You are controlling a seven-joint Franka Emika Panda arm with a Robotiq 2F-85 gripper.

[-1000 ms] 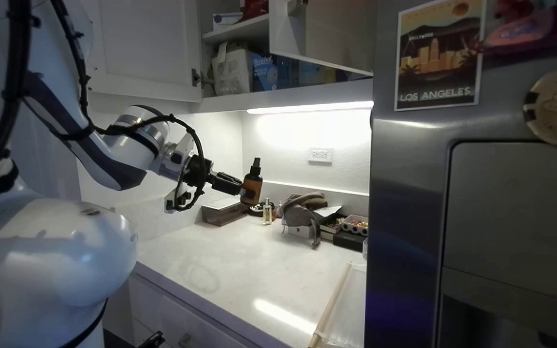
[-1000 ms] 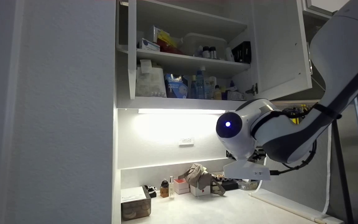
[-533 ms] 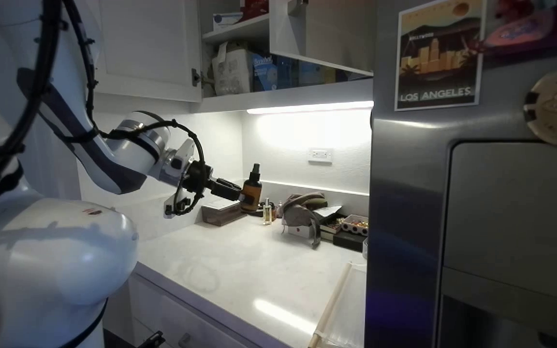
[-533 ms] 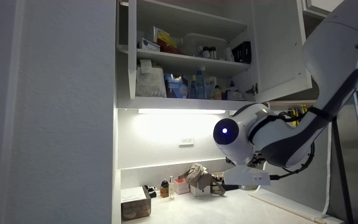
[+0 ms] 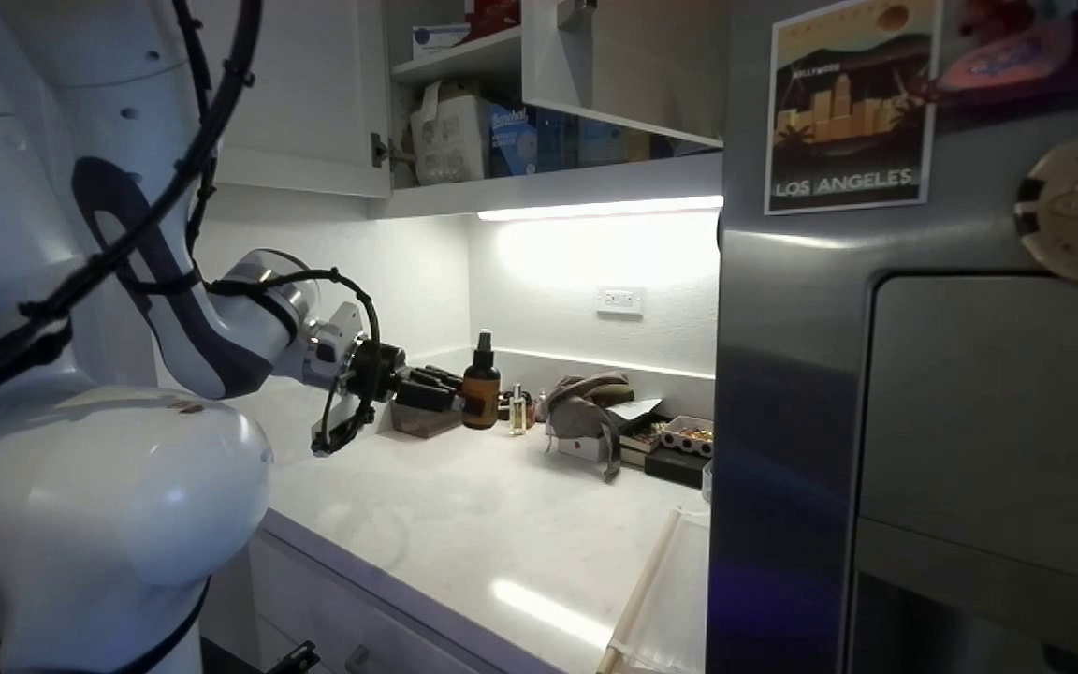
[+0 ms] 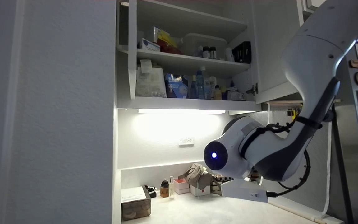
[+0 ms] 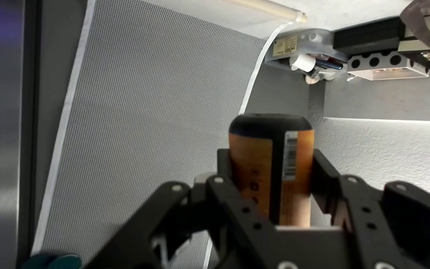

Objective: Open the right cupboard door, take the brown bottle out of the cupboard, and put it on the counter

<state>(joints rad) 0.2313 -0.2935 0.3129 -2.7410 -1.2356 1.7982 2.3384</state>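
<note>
Over the tabletop point(image 5: 445, 524), out of the cupboard point(image 6: 191, 102): brown bottle point(image 5: 481, 382), upright, pinched low on its body by the end effector point(image 7: 273, 172). Base contact: none. Failure modes, judged: (1) release with a gap beneath; it could drop and topple off its small base. (2) Lowering too far; base jams, so it slides or tilts in the grip. (3) Drift toward the slim clear bottle point(image 5: 517, 412), seen beside it in an exterior view, depth gap unclear; would knock that over.
</note>
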